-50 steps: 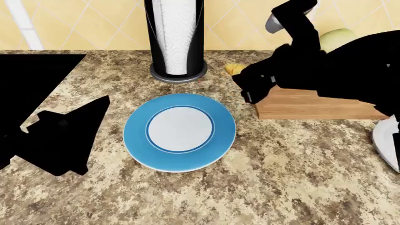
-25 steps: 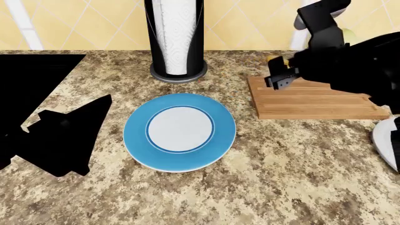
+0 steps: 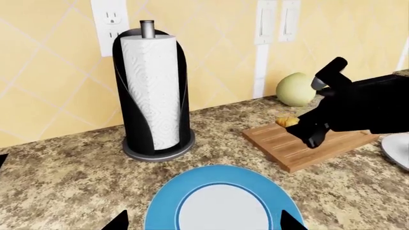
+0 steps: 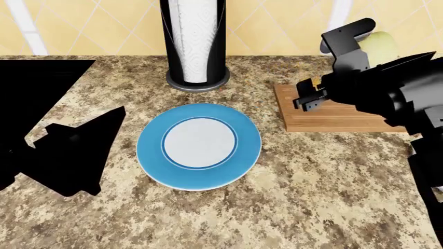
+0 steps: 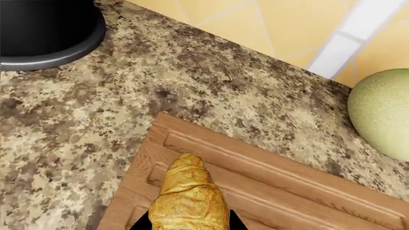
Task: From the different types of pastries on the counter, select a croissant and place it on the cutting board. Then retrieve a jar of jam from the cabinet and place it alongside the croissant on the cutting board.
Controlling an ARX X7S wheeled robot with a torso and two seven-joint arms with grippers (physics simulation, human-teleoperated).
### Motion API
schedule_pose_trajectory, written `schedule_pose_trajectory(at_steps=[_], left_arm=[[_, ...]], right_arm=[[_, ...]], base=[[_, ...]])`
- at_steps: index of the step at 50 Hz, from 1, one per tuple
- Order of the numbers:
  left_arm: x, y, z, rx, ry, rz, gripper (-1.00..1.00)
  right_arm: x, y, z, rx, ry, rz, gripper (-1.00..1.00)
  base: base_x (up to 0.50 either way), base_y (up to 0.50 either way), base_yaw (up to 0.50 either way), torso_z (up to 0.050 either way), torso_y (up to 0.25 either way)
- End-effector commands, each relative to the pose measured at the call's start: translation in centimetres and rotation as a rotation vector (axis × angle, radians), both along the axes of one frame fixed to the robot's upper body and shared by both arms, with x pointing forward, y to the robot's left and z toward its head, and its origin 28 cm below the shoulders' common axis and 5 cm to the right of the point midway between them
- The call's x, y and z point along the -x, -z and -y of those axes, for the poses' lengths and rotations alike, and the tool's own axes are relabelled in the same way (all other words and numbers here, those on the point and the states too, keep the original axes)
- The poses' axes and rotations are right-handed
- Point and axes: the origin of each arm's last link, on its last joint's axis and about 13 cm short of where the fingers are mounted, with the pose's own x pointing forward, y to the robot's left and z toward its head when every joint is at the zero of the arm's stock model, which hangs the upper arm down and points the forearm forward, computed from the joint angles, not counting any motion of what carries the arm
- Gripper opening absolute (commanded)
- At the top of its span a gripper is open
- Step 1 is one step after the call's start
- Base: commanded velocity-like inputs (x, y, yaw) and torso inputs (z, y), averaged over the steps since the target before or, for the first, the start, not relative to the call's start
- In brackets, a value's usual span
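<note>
My right gripper (image 4: 308,101) hangs over the far-left corner of the wooden cutting board (image 4: 341,117), shut on the golden croissant (image 5: 189,195). Both black fingertips press the pastry's sides in the right wrist view, where the grooved cutting board (image 5: 288,189) lies right under it. From the left wrist view the croissant (image 3: 287,122) shows at the cutting board's (image 3: 288,149) far edge, beside the right gripper's fingers (image 3: 313,138). My left gripper (image 3: 203,223) is open and empty, with its tips wide apart above the blue plate. The jar of jam is out of view.
A blue-and-white plate (image 4: 199,145) lies mid-counter, and a paper towel holder (image 4: 197,41) stands behind it. A pale green melon (image 5: 383,115) rests against the tiled wall behind the board. The black stove top (image 4: 35,78) is at the left.
The right gripper carried the croissant rightward from the counter beside the board's left end to over the board, then dropped a little lower. The left arm stayed still.
</note>
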Motion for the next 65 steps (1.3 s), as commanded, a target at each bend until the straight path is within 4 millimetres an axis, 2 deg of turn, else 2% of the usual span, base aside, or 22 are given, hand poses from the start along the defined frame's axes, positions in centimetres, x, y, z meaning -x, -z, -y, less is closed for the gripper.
schedule_pose_trajectory(at_steps=[1,22,23,38,45,51,57,65], left_arm=[[0.0,0.1,0.0,0.002,0.001,-0.002,1.0],[-0.1,0.3,0.0,0.002,0.003,-0.005,1.0],[-0.1,0.3,0.0,0.002,0.004,-0.005,1.0],[-0.1,0.1,0.1,-0.001,0.008,-0.003,1.0],[-0.1,0.1,0.1,-0.002,0.011,-0.001,1.0],[-0.1,0.1,0.1,0.0,0.014,0.001,1.0],[-0.1,0.2,0.0,0.004,0.013,0.003,1.0],[-0.3,0.3,0.0,0.014,0.017,0.006,1.0]], right_arm=[[-0.1,1.4,0.1,0.026,0.001,-0.034,-1.0],[-0.5,2.2,-0.7,0.025,-0.008,-0.059,-1.0],[-0.5,2.2,-0.7,0.025,-0.008,-0.059,1.0],[-0.1,1.9,-0.5,0.014,-0.013,-0.055,1.0],[0.6,1.0,-0.3,0.003,-0.025,-0.032,1.0],[2.1,-1.0,0.2,-0.027,-0.046,0.025,1.0],[4.8,-3.2,0.4,-0.046,-0.054,0.123,1.0],[8.4,-5.1,0.2,-0.092,-0.066,0.231,1.0]], base=[[0.0,0.0,0.0,0.0,0.0],[0.0,0.0,0.0,0.0,0.0],[0.0,0.0,0.0,0.0,0.0],[0.0,0.0,0.0,0.0,0.0],[0.0,0.0,0.0,0.0,0.0],[0.0,0.0,0.0,0.0,0.0],[0.0,0.0,0.0,0.0,0.0],[0.0,0.0,0.0,0.0,0.0]])
